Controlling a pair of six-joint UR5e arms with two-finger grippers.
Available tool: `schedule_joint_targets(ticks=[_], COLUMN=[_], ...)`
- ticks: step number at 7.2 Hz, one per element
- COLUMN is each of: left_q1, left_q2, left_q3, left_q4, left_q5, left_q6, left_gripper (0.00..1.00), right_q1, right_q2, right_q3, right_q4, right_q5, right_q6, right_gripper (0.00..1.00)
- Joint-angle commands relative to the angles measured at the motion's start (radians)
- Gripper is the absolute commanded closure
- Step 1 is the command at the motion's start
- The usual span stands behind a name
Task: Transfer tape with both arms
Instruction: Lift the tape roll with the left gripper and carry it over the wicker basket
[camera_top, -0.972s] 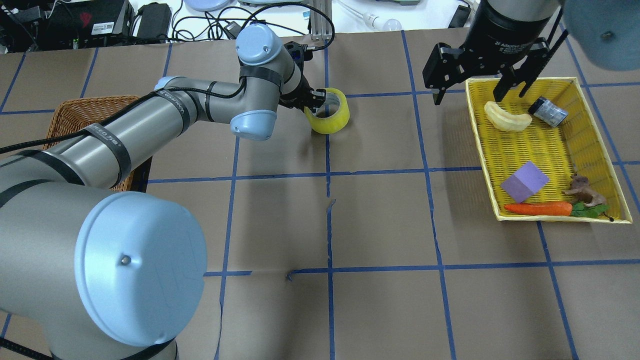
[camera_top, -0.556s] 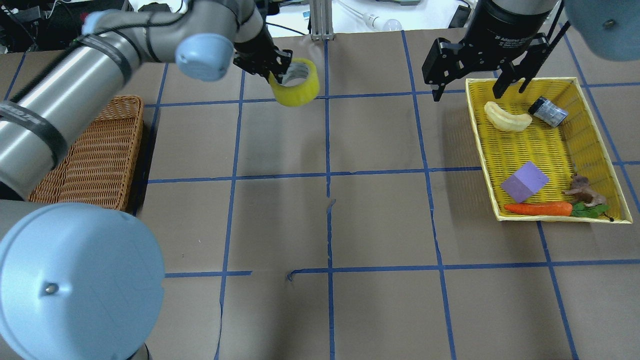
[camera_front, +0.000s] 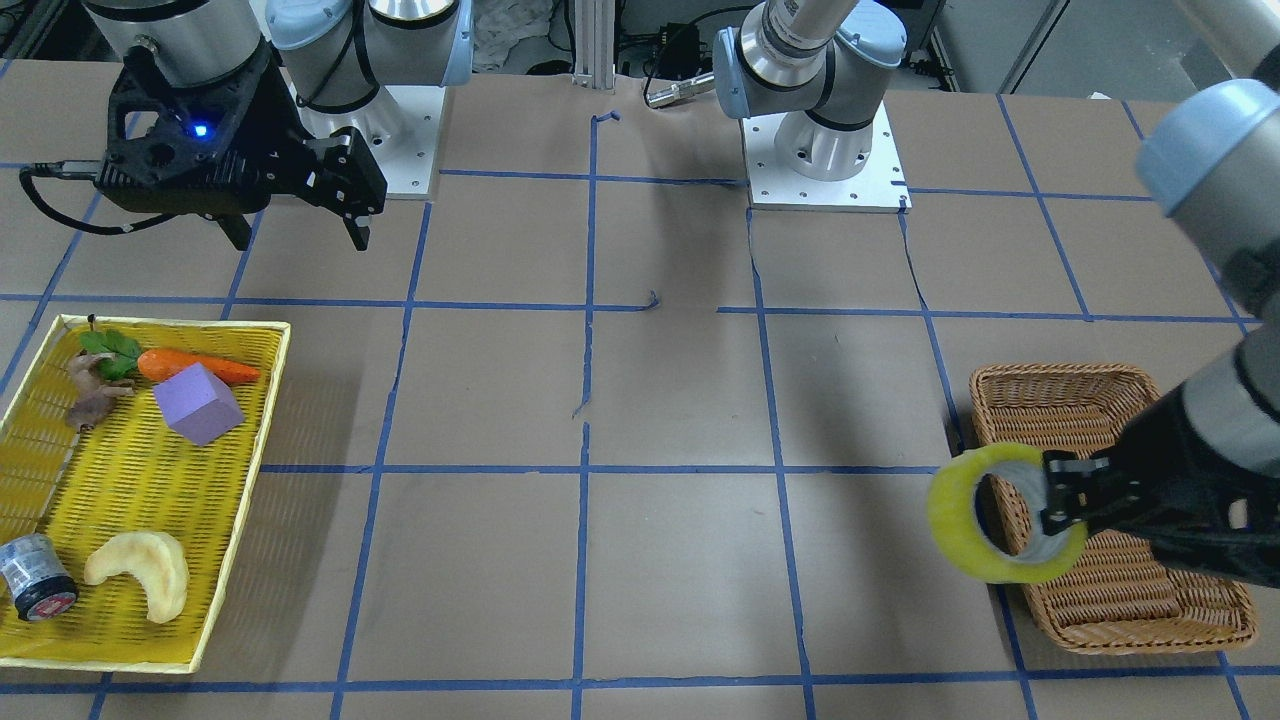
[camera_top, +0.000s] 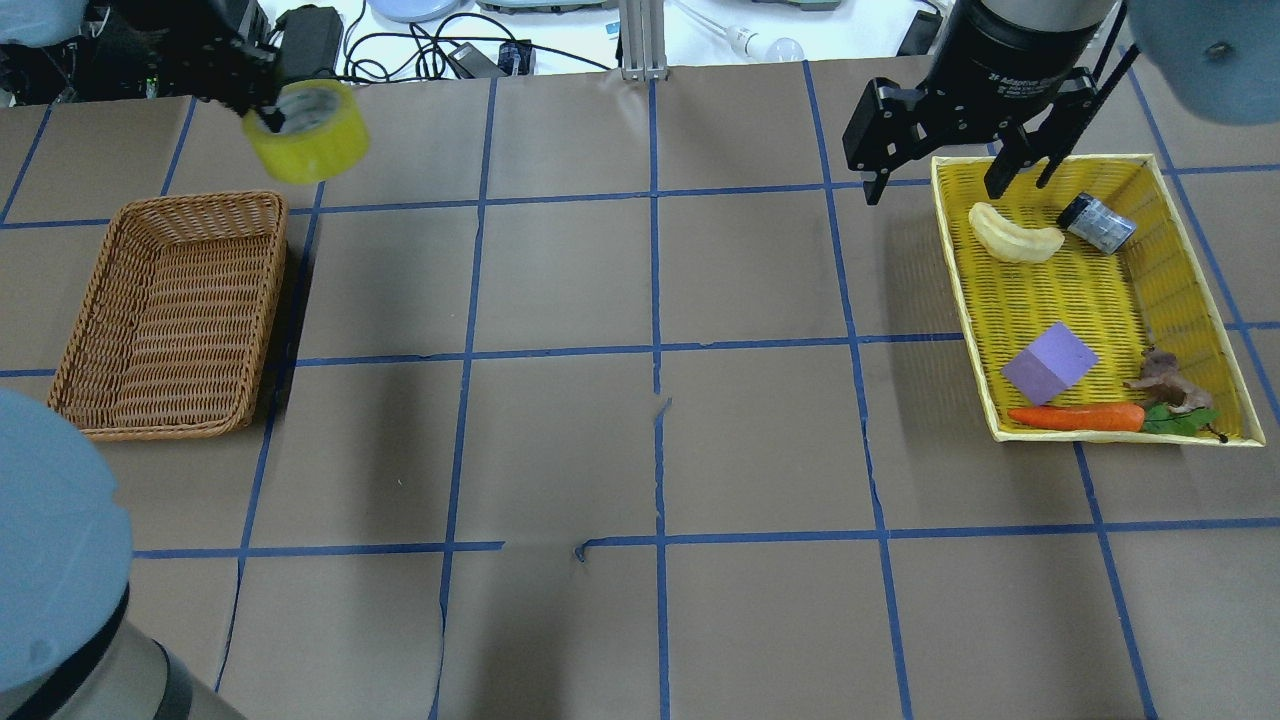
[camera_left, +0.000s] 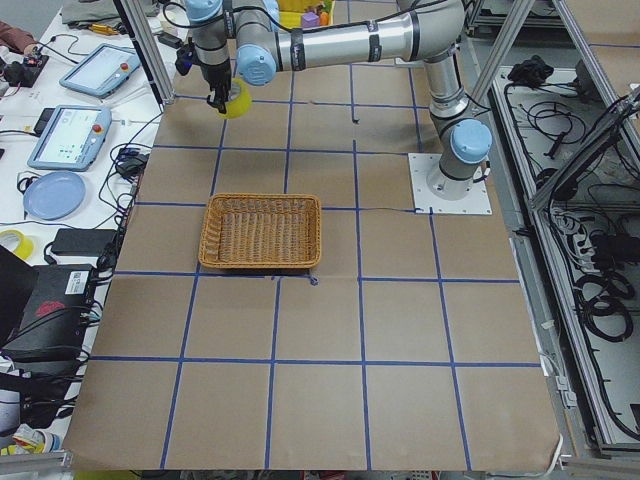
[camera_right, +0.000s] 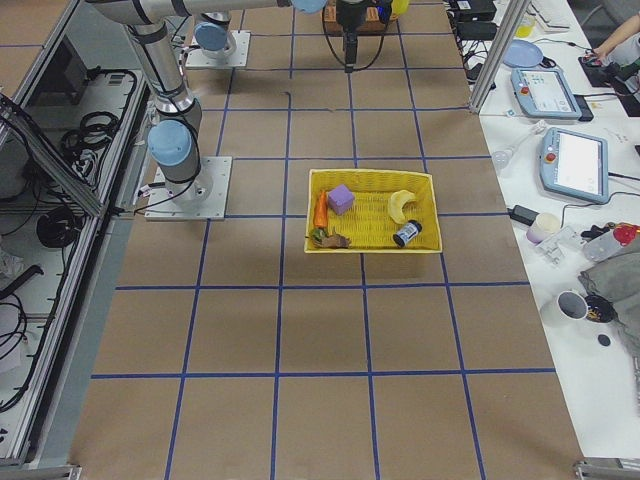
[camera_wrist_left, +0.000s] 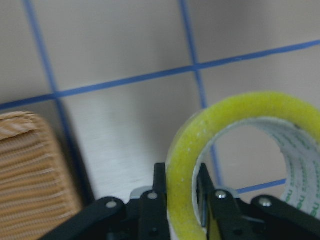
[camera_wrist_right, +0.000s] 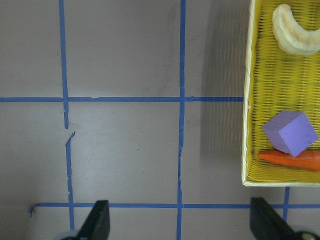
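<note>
Left claw (camera_wrist_left: 181, 192) pinches yellow tape roll (camera_top: 310, 152) aloft.

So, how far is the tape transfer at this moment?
Done: the pick-up, while the right gripper hangs open near the yellow mesh tray. In hand: the left gripper is shut on the translucent yellow tape roll, in the air near the brown wicker basket. Left: placing it, probably into that basket.

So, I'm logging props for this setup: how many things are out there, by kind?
Rolls of tape: 1
Containers: 2 (wicker basket, yellow tray)
Tray contents: 5 (carrot, purple cube, pale crescent, small cylinder, brown figure)
Total: 8
</note>
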Motion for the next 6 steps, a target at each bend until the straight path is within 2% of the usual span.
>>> schedule_joint_targets(ticks=[1, 2, 4, 6], left_q1=[0.191, 0.241, 0.269, 0.301], left_q2=[0.009, 0.008, -0.018, -0.023], left_q3=[-0.127, -0.226, -0.410, -0.459], left_q4=[0.094, 0.212, 0.509, 0.535], left_q5=[0.009, 0.009, 0.007, 0.007], left_q6=[0.204, 0.283, 0.344, 0.391], left_gripper=[1.00, 1.00, 1.00, 1.00], right_q1=[0.002, 0.003, 0.003, 0.007], right_q2=[-0.002, -0.002, -0.002, -0.002], right_q3=[0.008, 0.011, 0.012, 0.016], right_q4=[-0.002, -0.002, -0.003, -0.003], right_q5=[-0.001, -0.001, 0.000, 0.000], right_q6=[0.001, 0.003, 0.003, 0.005], right_gripper=[0.00, 0.00, 0.00, 0.00])
